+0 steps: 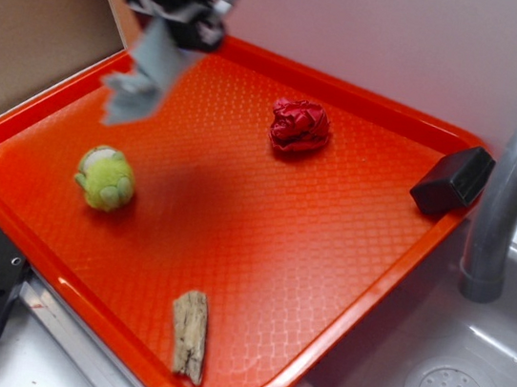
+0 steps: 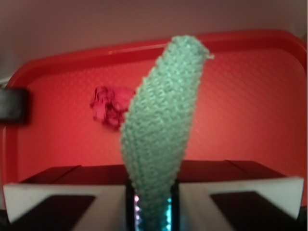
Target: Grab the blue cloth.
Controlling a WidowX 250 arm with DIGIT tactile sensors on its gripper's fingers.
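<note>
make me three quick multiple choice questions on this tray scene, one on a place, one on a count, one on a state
1. Where is the pale blue-grey terry cloth?
A. flat on the tray
B. hanging from the end effector
C. in the sink

2. How many loose things lie on the orange plastic tray?
A. two
B. four
C. six

3. The end effector is:
A. shut on the cloth
B. open and empty
C. holding the green ball

Key: 1 B, the cloth dangles above the tray. 2 B: green plush ball, crumpled dark red fabric ball, wood piece, black block. 3 A, the wrist view shows the cloth pinched between the fingers.
</note>
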